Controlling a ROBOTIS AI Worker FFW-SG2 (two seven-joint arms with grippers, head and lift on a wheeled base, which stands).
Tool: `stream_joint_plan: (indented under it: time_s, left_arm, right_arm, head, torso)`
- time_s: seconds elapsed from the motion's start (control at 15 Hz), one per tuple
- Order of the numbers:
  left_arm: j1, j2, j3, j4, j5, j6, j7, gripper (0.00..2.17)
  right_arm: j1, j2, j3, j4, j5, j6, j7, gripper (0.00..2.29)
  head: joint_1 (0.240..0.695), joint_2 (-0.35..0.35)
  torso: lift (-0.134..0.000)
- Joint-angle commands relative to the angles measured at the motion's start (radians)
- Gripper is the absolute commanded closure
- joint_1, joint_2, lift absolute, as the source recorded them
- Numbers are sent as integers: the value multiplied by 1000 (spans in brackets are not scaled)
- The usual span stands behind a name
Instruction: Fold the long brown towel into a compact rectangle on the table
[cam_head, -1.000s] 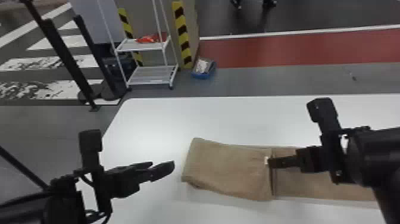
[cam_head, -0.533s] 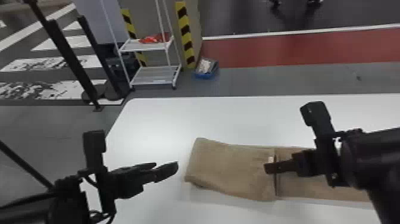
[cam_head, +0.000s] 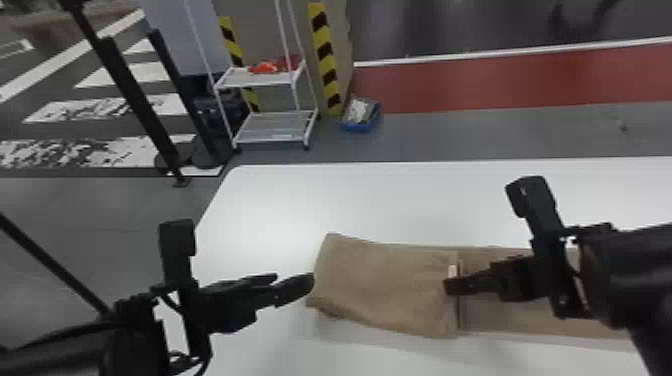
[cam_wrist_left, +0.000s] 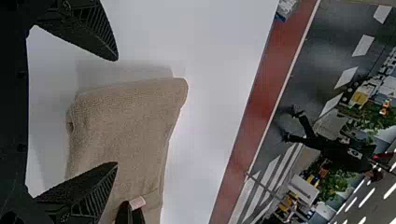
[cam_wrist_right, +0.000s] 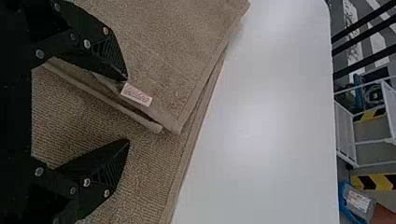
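The brown towel lies on the white table, its left part folded over onto the rest, which runs off to the right. My left gripper is at the folded left end; in the left wrist view that gripper stands open, the towel partly between and beyond its fingers. My right gripper is over the edge of the folded layer. Seen from the right wrist, the gripper is open, one fingertip touching the layer's edge beside a white label, the other over the lower layer.
The white table extends behind and in front of the towel, with its left edge beyond my left gripper. Past the table stand a white wire rack, a blue bin and black posts on the floor.
The head view has shifted slightly. My left gripper's tips look nearer to the towel's folded left end, and the right gripper sits slightly lower against the fold's edge. The towel's shape looks the same.
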Motion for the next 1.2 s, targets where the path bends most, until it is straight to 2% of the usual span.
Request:
stream_joint_plan:
  time_s: [0.0, 0.27, 0.8, 1.13]
  left_arm:
    - [-3, 2, 1, 7, 0, 0, 0, 90]
    - [-20, 16, 6, 34, 2, -6, -2, 90]
    - [-34, 25, 9, 53, 6, -9, -3, 90]
    - [-38, 25, 11, 57, 9, -9, -6, 90]
  right_arm:
    - [4, 1, -2, -2, -10, -10, 7, 464]
    - [6, 1, -9, -12, 12, 33, -5, 458]
    - [35, 1, -51, -68, 24, 137, 9, 458]
    - [41, 1, -135, -162, -5, 174, 23, 454]
  head:
    - [695, 268]
    - [695, 277]
    - [695, 252]
    - [695, 244]
  torso:
    - [-125]
    - [-125]
    - [-125]
    - [-125]
